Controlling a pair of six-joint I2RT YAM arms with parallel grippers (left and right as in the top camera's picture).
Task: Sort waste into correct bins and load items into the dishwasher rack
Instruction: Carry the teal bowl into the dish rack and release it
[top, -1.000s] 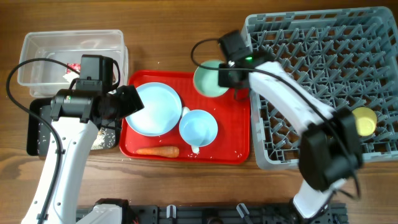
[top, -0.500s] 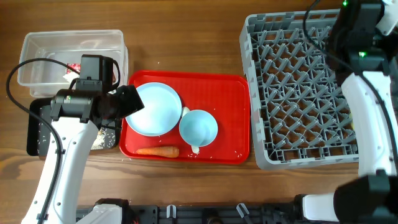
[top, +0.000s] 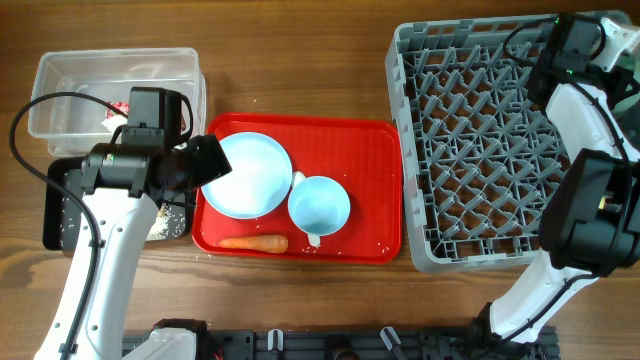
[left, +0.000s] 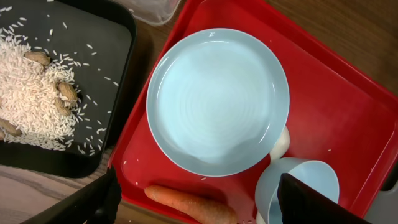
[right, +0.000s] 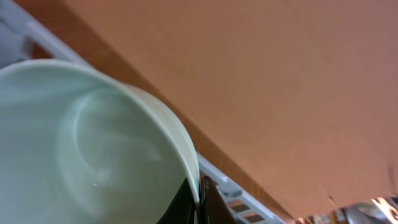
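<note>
Mint bowl (right: 93, 143) pinched at its rim by right tool (right: 198, 200).

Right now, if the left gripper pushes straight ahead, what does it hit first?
Probably the plate, lying on the red tray; the left gripper is open above it. Depth unclear; the carrot lies close.
</note>
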